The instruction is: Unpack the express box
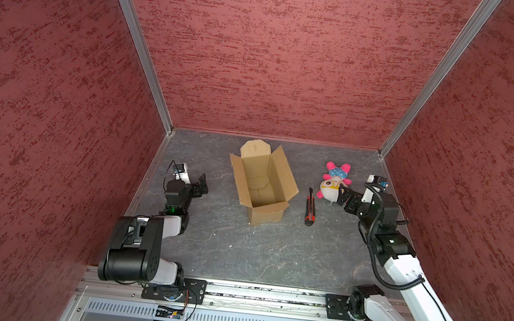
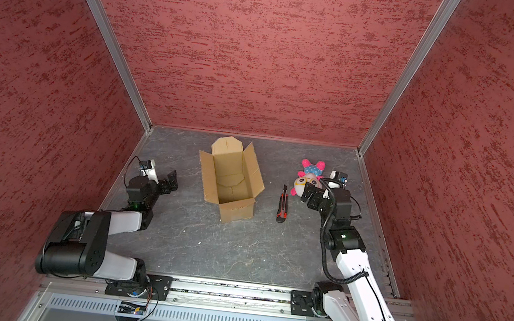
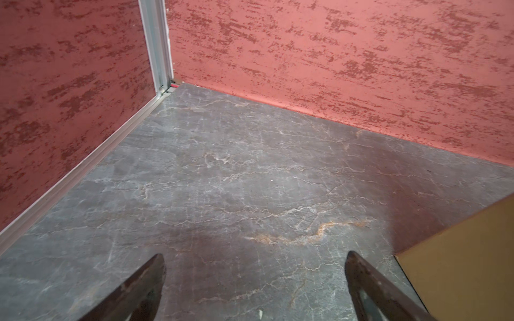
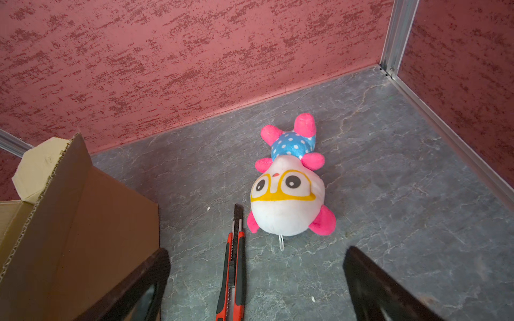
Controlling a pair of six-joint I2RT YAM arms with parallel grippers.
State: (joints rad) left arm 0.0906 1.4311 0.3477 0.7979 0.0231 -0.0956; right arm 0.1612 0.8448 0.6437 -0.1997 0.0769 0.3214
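Express box [image 1: 263, 181] of brown corrugated cardboard looks emptied, pink-and-blue plush toy [image 1: 332, 183] out on the grey worktop [image 1: 240, 247], so just park your left hand [image 1: 203, 185] and right hand [image 1: 342, 196], both open and empty.

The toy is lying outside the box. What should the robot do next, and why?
Probably draw the right gripper back from the plush toy: the express box looks empty, the toy lies on the table, and the open jaws hold nothing.
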